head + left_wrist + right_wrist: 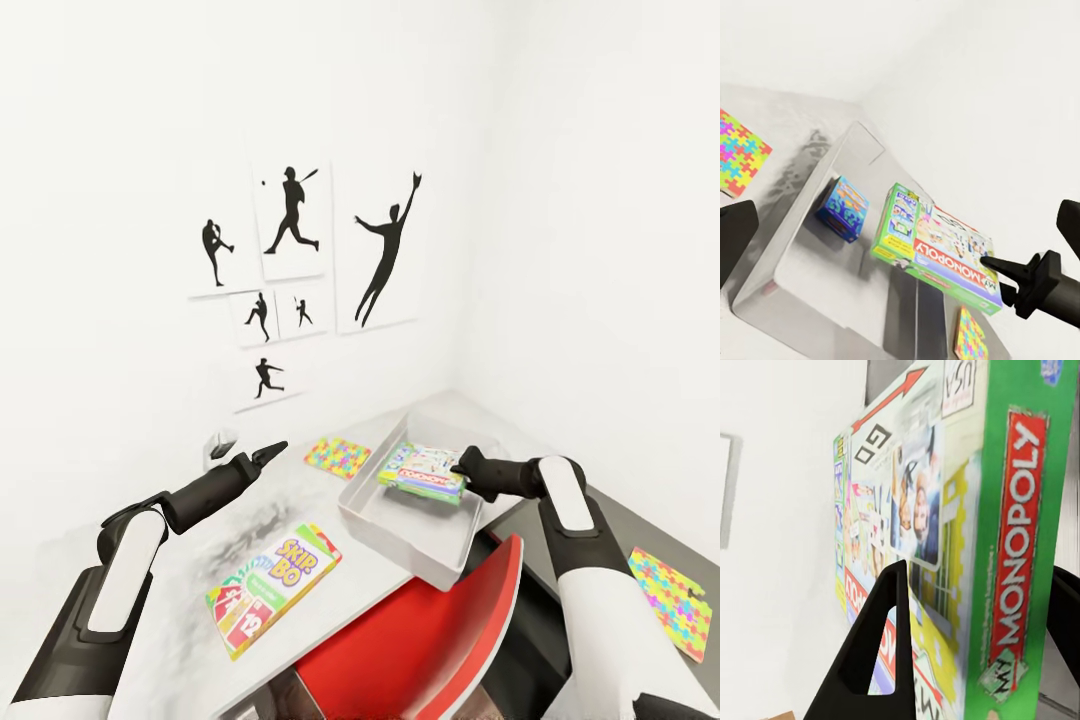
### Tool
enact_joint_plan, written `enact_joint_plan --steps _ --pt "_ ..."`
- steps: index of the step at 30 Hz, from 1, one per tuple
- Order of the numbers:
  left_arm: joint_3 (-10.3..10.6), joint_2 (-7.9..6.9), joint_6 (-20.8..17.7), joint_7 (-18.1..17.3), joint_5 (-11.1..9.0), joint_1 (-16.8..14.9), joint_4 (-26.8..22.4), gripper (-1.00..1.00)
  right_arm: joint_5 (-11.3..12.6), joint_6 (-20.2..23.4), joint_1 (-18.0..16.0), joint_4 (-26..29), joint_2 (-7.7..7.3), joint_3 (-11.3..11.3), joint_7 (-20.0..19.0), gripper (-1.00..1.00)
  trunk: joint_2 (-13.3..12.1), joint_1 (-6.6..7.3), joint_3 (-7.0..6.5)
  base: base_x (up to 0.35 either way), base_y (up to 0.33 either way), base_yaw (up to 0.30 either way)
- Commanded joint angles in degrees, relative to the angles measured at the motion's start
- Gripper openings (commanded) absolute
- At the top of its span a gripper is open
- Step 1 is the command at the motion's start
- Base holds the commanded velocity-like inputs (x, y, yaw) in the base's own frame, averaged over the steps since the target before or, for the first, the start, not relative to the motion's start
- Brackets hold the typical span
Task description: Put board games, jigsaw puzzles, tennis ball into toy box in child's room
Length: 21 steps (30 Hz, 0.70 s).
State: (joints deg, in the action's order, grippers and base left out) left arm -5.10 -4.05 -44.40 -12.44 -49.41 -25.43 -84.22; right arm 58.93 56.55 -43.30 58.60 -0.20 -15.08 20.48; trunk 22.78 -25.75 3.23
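**Head view: Monopoly box held over the toy box, ready to set down**

Head view shows the right gripper (461, 467) clamped on the edge of the Monopoly box (422, 473), holding it flat above the toy box (372, 512) on the table (250, 515). In the right wrist view the two black fingers (874, 660) straddle the box's thin green side, jaws closed onto it. To finish this step well, I judge the box should be lowered until it rests on the tray floor before the jaws part, and kept level so it clears the sloped wall and the small blue board game (844, 208) already lying inside, seen in the left wrist view.

The left gripper (270, 453) hovers above the table with nothing in it, jaws wide open.

Readable print: "MY MONOPOLY" in white on a red band along the green edge, and "GO" with a red arrow on the lid. The Skip-Bo box (272, 586) on the table reads "SKIP BO". One jigsaw puzzle (337, 456) lies just beside the toy box, another (677, 600) on the dark cabinet section.
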Motion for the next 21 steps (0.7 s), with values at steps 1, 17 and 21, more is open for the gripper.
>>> enact_joint_plan --steps 1,17,21 --pt "-0.09 0.01 -0.33 -0.22 0.04 -0.06 -0.02 1.0 0.67 -0.06 -0.14 -0.02 0.03 -0.04 1.13 -1.0 0.14 -0.04 0.23 0.0 0.0 0.0" --pt "-0.09 0.01 -0.42 -0.22 0.01 -0.06 -0.06 1.0 0.74 -0.89 -1.72 -0.23 1.68 -0.1 10.0 -1.0 0.14 -0.04 1.49 0.0 0.0 0.0" --pt "-0.09 0.01 -0.42 -0.22 0.01 -0.06 -0.06 1.0 0.78 -0.9 -1.76 -0.24 1.69 -0.09 10.22 -1.0 0.14 -0.04 1.56 0.0 0.0 0.0"
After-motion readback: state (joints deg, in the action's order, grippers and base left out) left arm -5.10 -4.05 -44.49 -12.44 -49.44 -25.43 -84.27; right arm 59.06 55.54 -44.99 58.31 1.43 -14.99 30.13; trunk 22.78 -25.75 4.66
